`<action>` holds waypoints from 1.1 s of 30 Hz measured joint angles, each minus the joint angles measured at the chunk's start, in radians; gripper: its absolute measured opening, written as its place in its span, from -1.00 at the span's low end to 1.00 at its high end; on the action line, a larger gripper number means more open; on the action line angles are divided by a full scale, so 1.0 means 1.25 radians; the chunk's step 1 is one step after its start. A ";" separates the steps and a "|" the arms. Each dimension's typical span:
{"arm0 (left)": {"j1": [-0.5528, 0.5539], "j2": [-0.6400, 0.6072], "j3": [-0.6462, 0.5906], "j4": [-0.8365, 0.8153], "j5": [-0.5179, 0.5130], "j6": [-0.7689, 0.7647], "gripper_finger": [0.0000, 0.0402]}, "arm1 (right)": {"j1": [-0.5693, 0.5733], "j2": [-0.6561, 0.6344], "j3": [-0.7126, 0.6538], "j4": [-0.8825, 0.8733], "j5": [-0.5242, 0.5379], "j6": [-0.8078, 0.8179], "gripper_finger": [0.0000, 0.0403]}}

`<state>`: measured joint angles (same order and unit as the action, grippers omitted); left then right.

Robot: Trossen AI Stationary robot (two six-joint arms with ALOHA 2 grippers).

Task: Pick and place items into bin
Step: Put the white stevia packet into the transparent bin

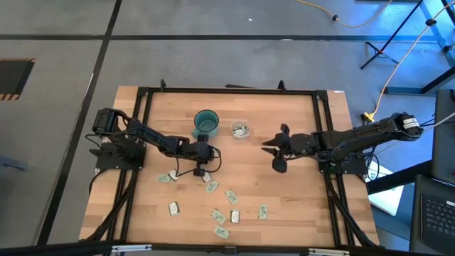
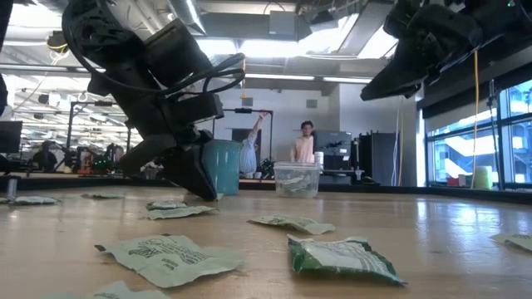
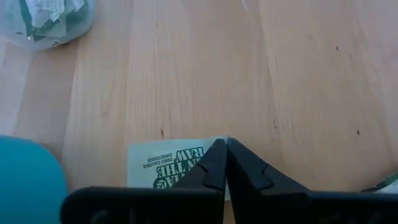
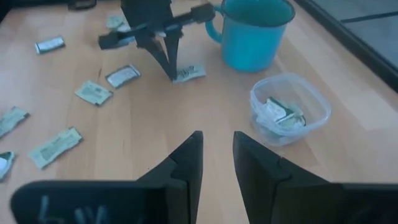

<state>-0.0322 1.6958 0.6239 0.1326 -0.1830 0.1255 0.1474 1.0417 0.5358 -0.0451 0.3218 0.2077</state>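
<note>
1. High view: the light wooden table (image 1: 284, 206) is seen from above. The left gripper (image 1: 204, 169) is lowered just near of the teal handled mug (image 1: 206, 123), at a pale green wrapped packet. The small clear plastic cup (image 1: 240, 130), the bin, is placed just right of the mug, and a few packets are already seen inside it. About ten more flat packets (image 1: 231, 196) are scattered across the near half of the table. The right gripper (image 1: 277, 151) is held above the table, right of the cup.

2. Low view: the left gripper is seen with its tips down at the table surface, in front of the mug. Green packets (image 2: 166, 257) are spread over the near tabletop. People are seen in the room behind.

3. Left wrist view: the left fingers (image 3: 214, 165) are pressed together at their tips, pinched on the edge of a pale green printed packet (image 3: 158, 165) that lies flat on the wood.

4. Right wrist view: the right fingers (image 4: 189, 162) are held partly apart, with nothing between them. The cup (image 4: 290, 109) is seen with crumpled packets inside.

5. Progress: a small share is judged binned; most packets are left, and the pinched one is not yet lifted.
</note>
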 joint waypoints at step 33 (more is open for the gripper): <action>0.099 0.006 0.295 0.024 0.104 0.240 -0.99 | 0.000 0.035 0.000 0.022 0.000 -0.008 -0.54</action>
<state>0.0915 1.7037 0.9925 0.1623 -0.0535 0.4255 0.1472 1.0855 0.5358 -0.0174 0.3217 0.1983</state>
